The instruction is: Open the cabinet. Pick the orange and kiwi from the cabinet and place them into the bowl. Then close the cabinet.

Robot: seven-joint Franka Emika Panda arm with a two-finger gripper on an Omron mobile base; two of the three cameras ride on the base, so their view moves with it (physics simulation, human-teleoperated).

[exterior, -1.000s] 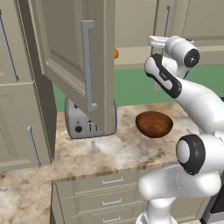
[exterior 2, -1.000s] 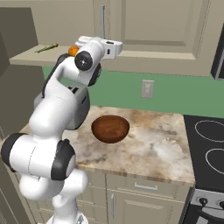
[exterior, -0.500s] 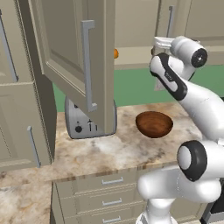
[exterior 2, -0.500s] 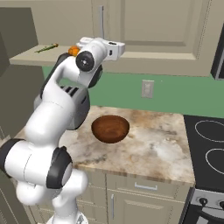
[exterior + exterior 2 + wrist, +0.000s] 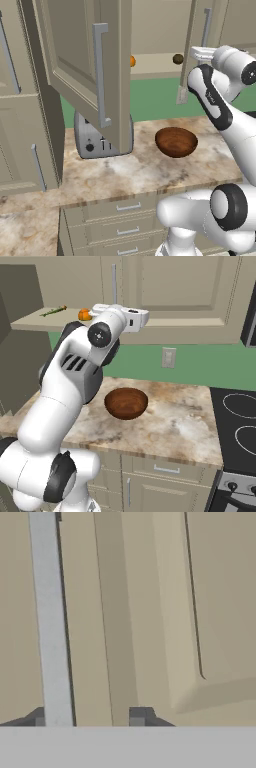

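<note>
A: Kitchen wall, green; counter (image 5: 150,170) marbled. Cabinet (image 5: 85,75): left door swung wide, right door ajar.

B: Bowl (image 5: 176,141) on counter, 3 o'clock of toaster (image 5: 100,142).

A: Gripper (image 5: 90,714) at right door's handle (image 5: 50,622); fingers spread, handle beside the left tip, nothing clamped.

B: Orange (image 5: 132,61) and kiwi (image 5: 177,59) on cabinet shelf, well apart.

the cabinet's left door (image 5: 85,70) stands swung wide over the toaster (image 5: 102,140), leaving the shelf with the orange (image 5: 132,61) and kiwi (image 5: 177,59) reachable between the doors. the right door (image 5: 200,45), partly open, stands close before the fingers (image 5: 137,716). the bowl (image 5: 176,141) sits unobstructed on the desk (image 5: 135,172).
</note>
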